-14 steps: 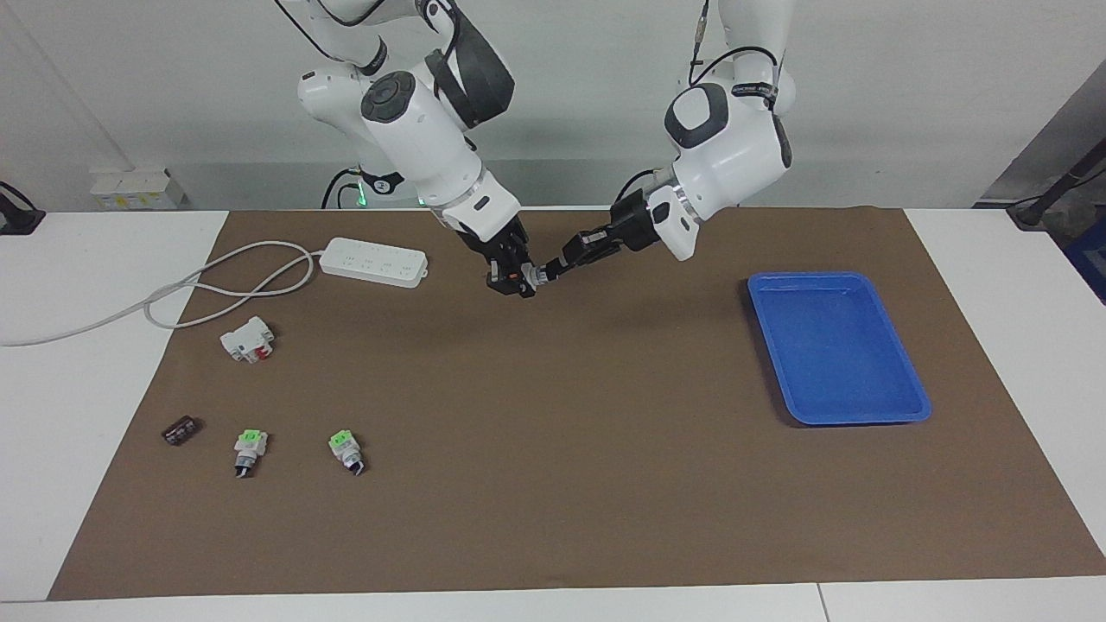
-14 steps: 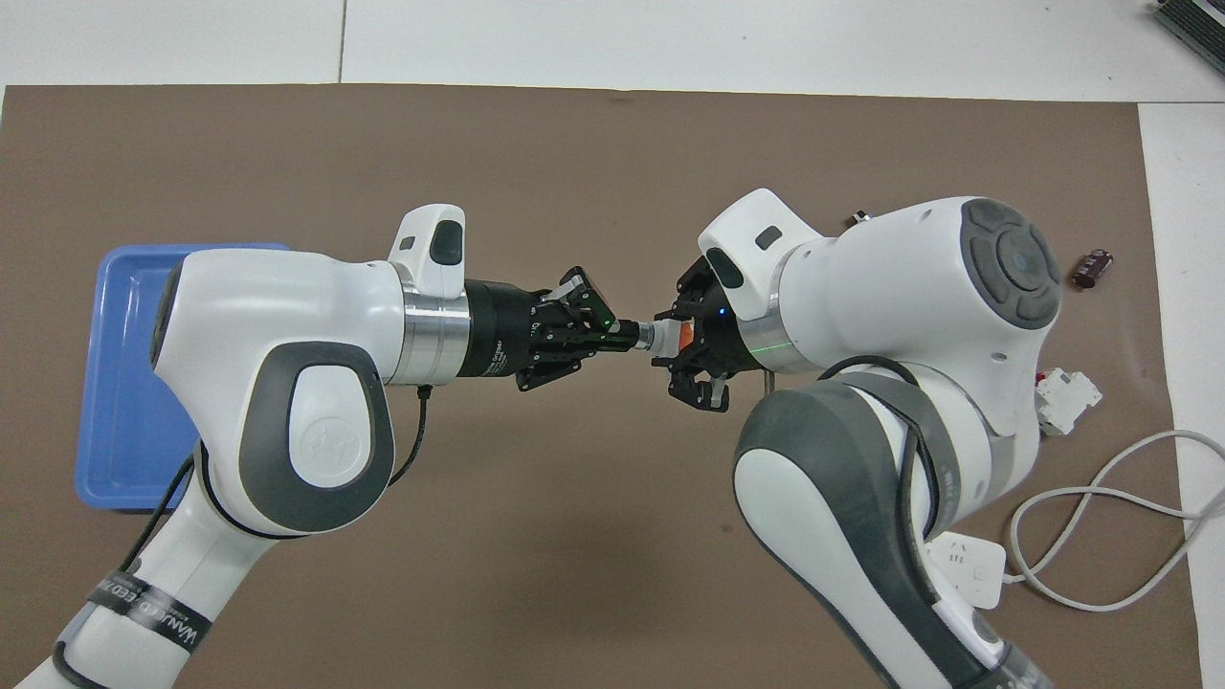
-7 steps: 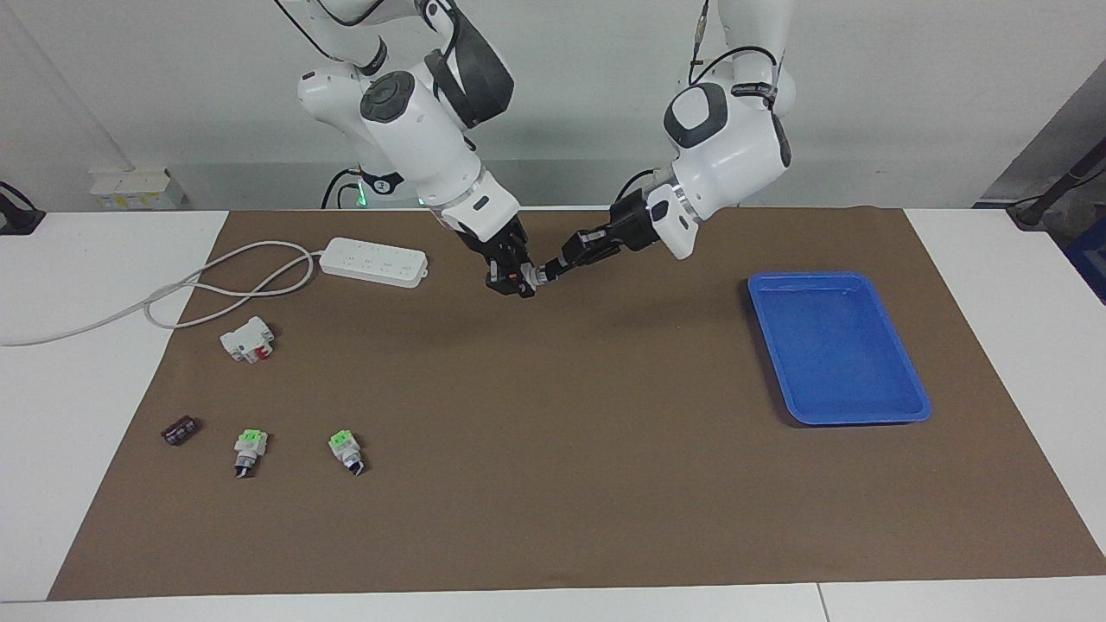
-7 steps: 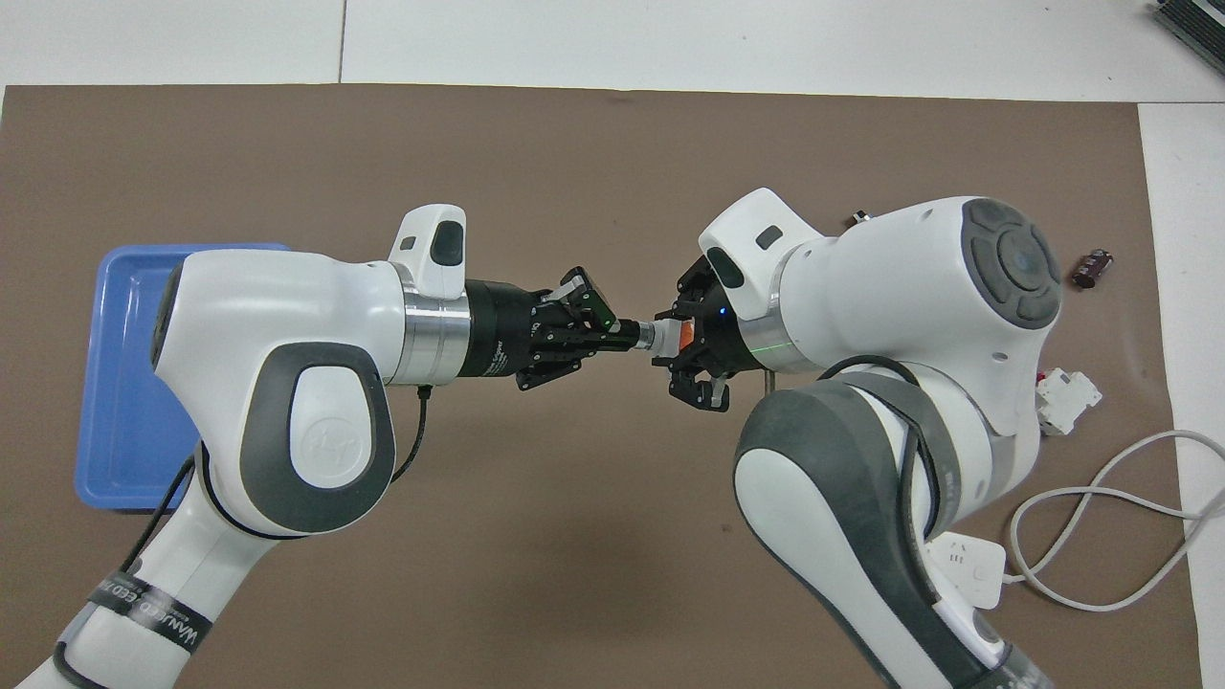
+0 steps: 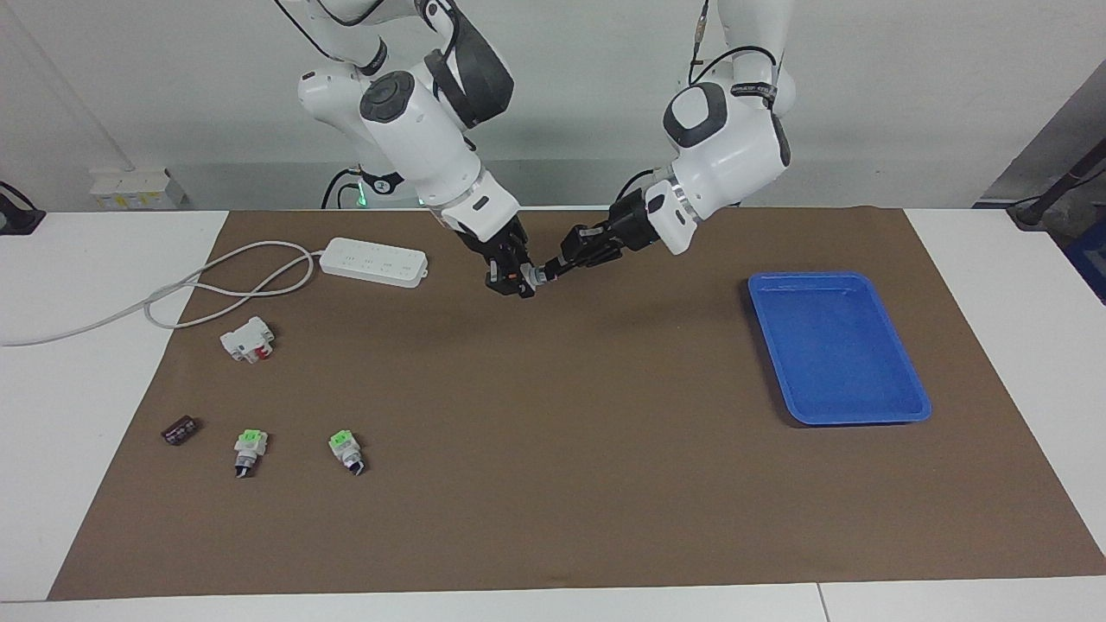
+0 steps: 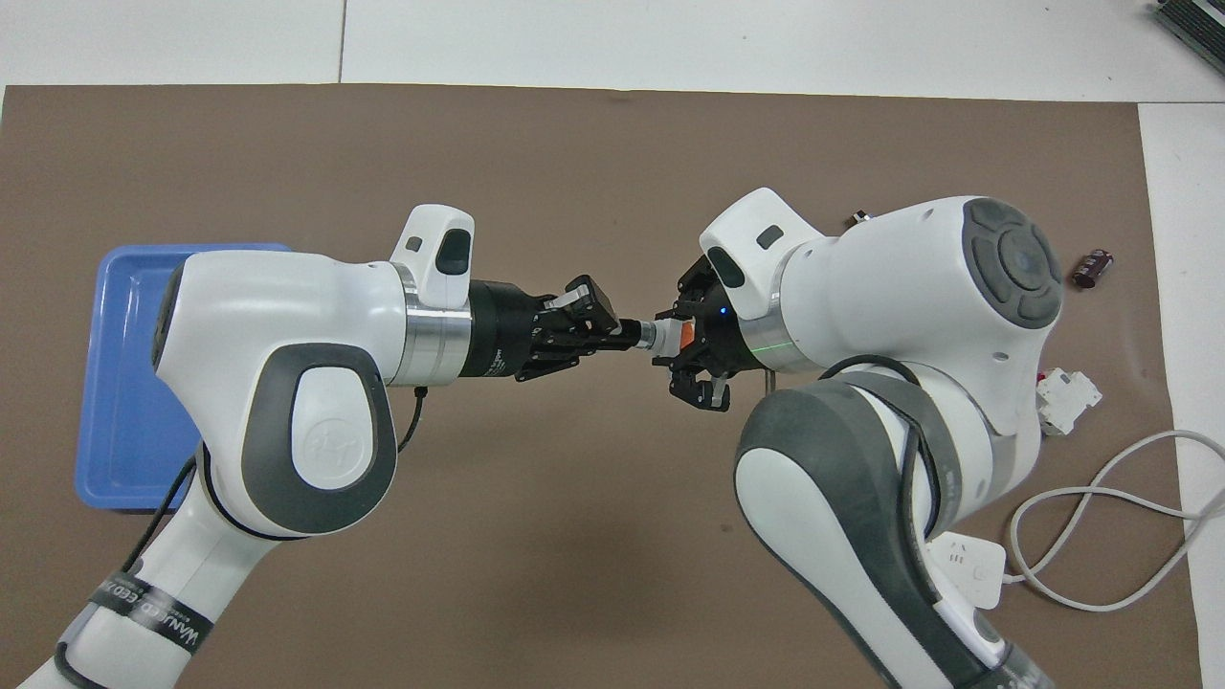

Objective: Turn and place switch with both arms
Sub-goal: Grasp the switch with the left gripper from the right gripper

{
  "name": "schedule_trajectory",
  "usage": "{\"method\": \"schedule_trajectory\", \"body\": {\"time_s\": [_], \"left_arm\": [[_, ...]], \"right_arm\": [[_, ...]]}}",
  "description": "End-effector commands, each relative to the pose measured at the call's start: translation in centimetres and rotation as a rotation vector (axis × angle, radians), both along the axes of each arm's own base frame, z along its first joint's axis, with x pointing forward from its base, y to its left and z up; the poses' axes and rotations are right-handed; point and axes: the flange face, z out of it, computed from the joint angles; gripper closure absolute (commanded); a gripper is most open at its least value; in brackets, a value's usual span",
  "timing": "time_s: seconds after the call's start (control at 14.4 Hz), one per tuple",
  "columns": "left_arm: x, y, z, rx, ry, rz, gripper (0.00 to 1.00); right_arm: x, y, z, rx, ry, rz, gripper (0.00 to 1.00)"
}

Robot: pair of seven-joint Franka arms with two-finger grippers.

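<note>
the switch (image 6: 670, 335) is held in the air between both arms, above the brown mat (image 5: 553, 484) toward the counter edge nearest the robots. right gripper (image 6: 691, 337) fingers clenched on its orange-and-white body; left gripper (image 6: 627, 332) fingers clenched on its black-and-silver knob end. blue tray (image 5: 899, 406) lies toward the left arm's end. toward the right arm's end lie a white power strip (image 5: 373, 261), a white block with red lever (image 5: 248, 339) and two green-topped switches (image 5: 249, 450).
</note>
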Motion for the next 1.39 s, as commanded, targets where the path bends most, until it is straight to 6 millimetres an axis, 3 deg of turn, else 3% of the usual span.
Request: {"method": "schedule_trajectory", "body": {"time_s": [0.0,0.69,1.32], "left_arm": [[-0.45,0.29,-0.42,0.017,-0.075,-0.027,1.0],[0.1,1.01,-0.44,0.037,-0.386,-0.242,1.0],[-0.61,0.2,-0.4,0.037,-0.641,-0.484,1.0]], "right_arm": [[-0.84,-0.44,0.75,0.02,0.001,0.023,1.0],[-0.91,-0.36,0.84,0.021,0.0,0.023,1.0],[-0.89,-0.36,0.86,0.021,0.0,0.02,1.0]]}}
